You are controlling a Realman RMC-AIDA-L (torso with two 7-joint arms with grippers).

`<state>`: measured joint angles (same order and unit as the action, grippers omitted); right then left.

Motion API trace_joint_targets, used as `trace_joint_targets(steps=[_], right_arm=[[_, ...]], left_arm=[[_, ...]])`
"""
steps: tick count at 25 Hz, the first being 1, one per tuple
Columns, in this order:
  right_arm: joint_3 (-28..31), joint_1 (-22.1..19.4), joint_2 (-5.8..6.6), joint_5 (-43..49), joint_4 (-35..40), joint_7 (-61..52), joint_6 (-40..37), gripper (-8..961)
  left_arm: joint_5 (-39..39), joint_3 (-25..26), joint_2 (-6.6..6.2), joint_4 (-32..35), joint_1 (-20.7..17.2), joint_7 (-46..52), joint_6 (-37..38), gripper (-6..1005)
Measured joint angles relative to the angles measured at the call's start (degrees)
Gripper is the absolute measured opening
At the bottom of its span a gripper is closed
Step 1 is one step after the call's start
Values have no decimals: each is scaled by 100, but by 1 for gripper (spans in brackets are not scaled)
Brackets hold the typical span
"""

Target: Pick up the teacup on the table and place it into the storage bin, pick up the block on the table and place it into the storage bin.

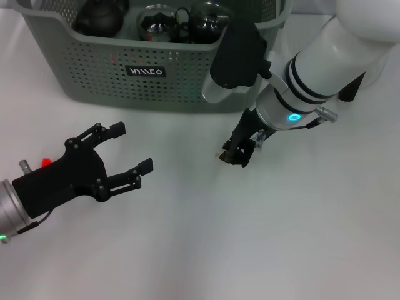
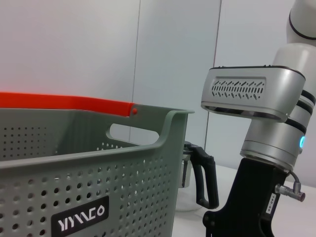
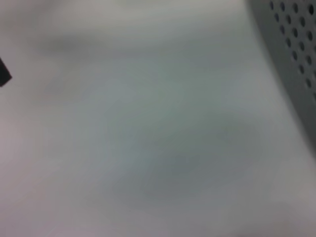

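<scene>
a: head view, item one?
b: storage bin (image 1: 106, 69), grey-green, perforated, black label with white lettering on its near wall. it stands at the far side of the white table (image 1: 250, 237). inside it: three dark rounded vessels, one a black teapot (image 1: 100, 17) at the left end, plus two glossy dark pieces (image 1: 181, 22) beside it; whether either is the teacup i cannot tell.

a: item two?
b: left gripper (image 1: 131, 150), black, low over the table near the left edge, in front of the bin and apart from it. its fingers are spread wide with nothing between them.

a: item three?
b: right gripper (image 1: 237, 152), black, pointing down at the table just in front of the bin's right corner. a small tan thing, possibly the block (image 1: 221, 155), shows at its tips; the tips seem drawn close around it, but i cannot tell for certain.

a: left wrist view?
b: the storage bin (image 2: 98, 182) fills the near side, label facing the camera, with an orange-red bar (image 2: 64, 101) along its top edge. beyond its corner stands a glass teapot (image 2: 190, 173) with a black handle, on the table, outside the bin. the right arm (image 2: 266, 113), white and silver above a black lower part, stands beside it.

a: right wrist view?
b: mostly bare white table (image 3: 148, 128), very soft. one perforated corner of the storage bin (image 3: 291, 39) at the edge, and a small dark shape (image 3: 4, 74) on the opposite side, unidentified.
</scene>
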<state>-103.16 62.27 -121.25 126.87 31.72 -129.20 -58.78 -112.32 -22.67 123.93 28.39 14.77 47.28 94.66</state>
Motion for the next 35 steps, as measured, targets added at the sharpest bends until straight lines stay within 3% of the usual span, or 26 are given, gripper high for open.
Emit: trace_joint_targets(steps=[6,11,15,21,28,35], right_arm=[[104,-89,37,-24,128,2,-138,177],[722,-540,128,28,779,64,-722,178],[1452,-1158,179,113,1597,221,-1304,178],[2889,-1902,141,41,2477,757,-2482,176],[4597,-2089,188,-1046,2617,1658,-4101,173],[5497,-2145,231,-2202,2660,2123,-4757,172]], left_arm=[[1,0,0,0,-14,0,0,901],[7,1,0,0,-39,0,0,901],[9,0,0,0,-44,0,0,901],[9,1,0,10,-27,0,0,901],[9,0,0,9,2,0,0,901],[9,122,-1,9,0,0,0,901]])
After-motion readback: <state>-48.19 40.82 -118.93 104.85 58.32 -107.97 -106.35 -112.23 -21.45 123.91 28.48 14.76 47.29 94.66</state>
